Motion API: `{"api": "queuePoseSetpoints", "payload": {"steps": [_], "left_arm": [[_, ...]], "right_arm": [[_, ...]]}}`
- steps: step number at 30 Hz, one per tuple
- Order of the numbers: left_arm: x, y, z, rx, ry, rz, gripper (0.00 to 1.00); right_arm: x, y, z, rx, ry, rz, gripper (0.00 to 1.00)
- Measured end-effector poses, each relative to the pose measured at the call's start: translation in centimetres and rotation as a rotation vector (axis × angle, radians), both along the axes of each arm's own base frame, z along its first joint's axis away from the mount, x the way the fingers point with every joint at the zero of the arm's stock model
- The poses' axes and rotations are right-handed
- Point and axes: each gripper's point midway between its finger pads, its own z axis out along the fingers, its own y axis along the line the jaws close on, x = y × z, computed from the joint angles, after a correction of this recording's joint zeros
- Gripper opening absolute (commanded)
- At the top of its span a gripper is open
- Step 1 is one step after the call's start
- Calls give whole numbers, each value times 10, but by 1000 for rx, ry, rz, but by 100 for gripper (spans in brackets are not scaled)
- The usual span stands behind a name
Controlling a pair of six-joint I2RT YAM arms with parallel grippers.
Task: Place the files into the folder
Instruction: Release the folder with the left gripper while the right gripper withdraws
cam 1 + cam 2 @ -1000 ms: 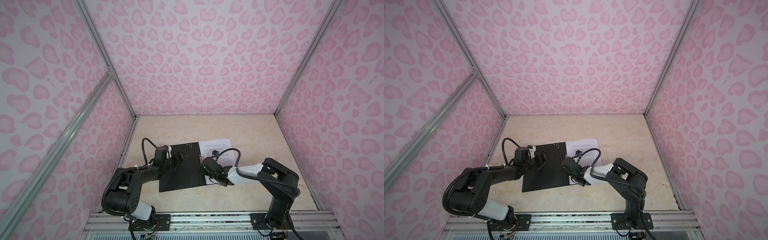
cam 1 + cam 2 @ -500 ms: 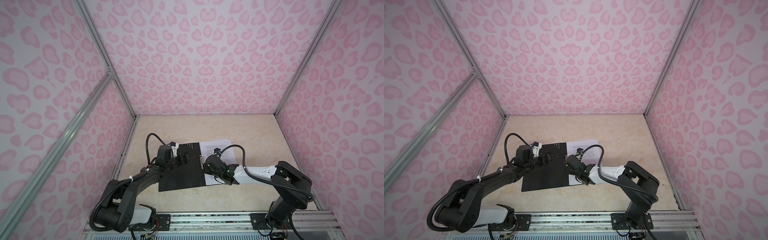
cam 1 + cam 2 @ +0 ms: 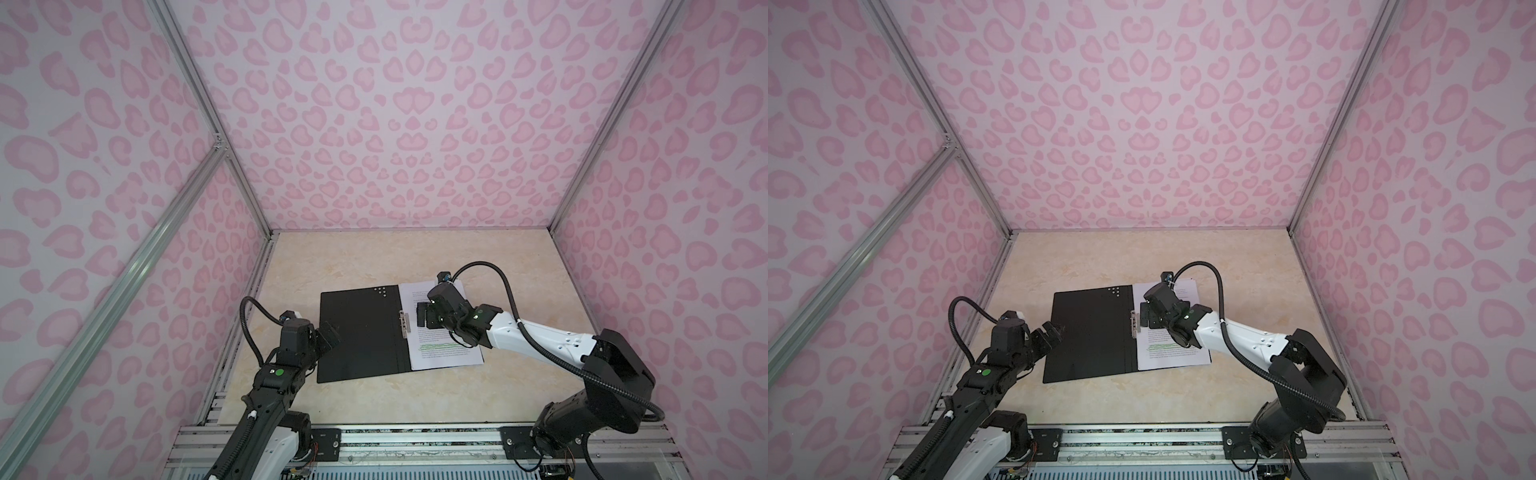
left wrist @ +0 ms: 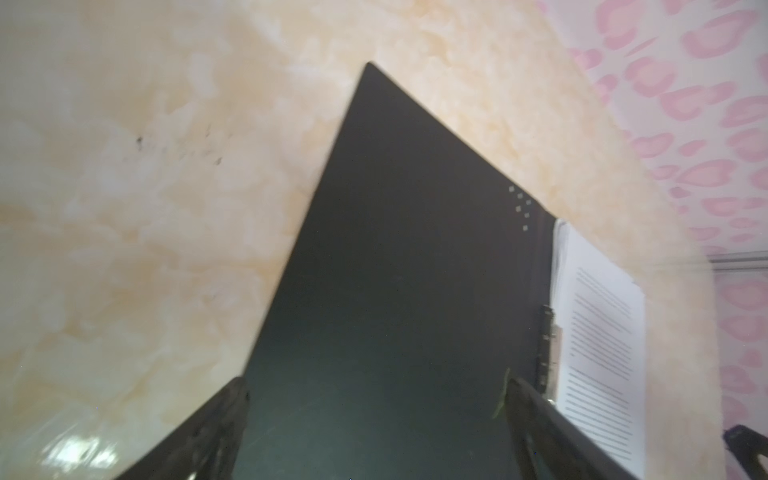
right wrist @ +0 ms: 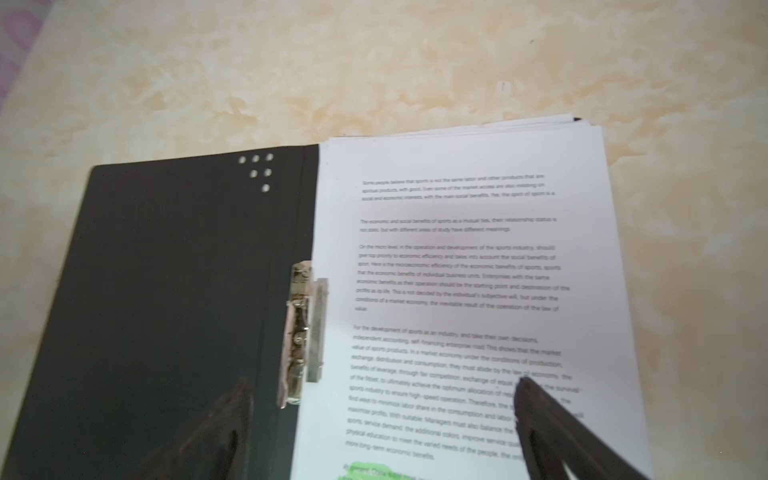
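CHANGE: my right gripper (image 5: 380,386) has just sprung wide above the clip (image 5: 299,332), gripping nothing | my left gripper (image 3: 328,336), spread and empty, has withdrawn to the folder (image 3: 357,332) 9 o'clock edge | files (image 3: 442,361) lie flat on its 3 o'clock half | FINDING: filing appears done, cover unclosed

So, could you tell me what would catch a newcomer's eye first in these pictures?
Probably the pink heart-spotted walls around the beige table. Next, in the middle of the table, the folder lies open with its black inside up, and the files are stacked on its right half, with green highlighting on the top sheet. The open left gripper is at the folder's left edge, and the open right gripper is over the files beside the metal clip.
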Motion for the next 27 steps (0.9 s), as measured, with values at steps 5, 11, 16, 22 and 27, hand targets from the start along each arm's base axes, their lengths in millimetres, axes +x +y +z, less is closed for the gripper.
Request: {"api": "queuePoseSetpoints", "payload": {"steps": [5,11,16,22,27], "left_arm": [[-9,9,-32,-7,132,28,97],[-4,-8,-46,-69,174,-59,99],[10,-16,-46,-101,132,-90,99],[17,-27,-43,-151,109,-134,99],[22,-43,-36,-234,78,-190,100]], "right_arm": [[-8,-32,-31,-70,95,-4,98],[-5,-95,-50,-62,155,-154,98],[-10,-126,-79,-12,250,-231,98],[12,-109,-84,79,204,-189,97],[21,-106,-83,99,160,-173,95]]}}
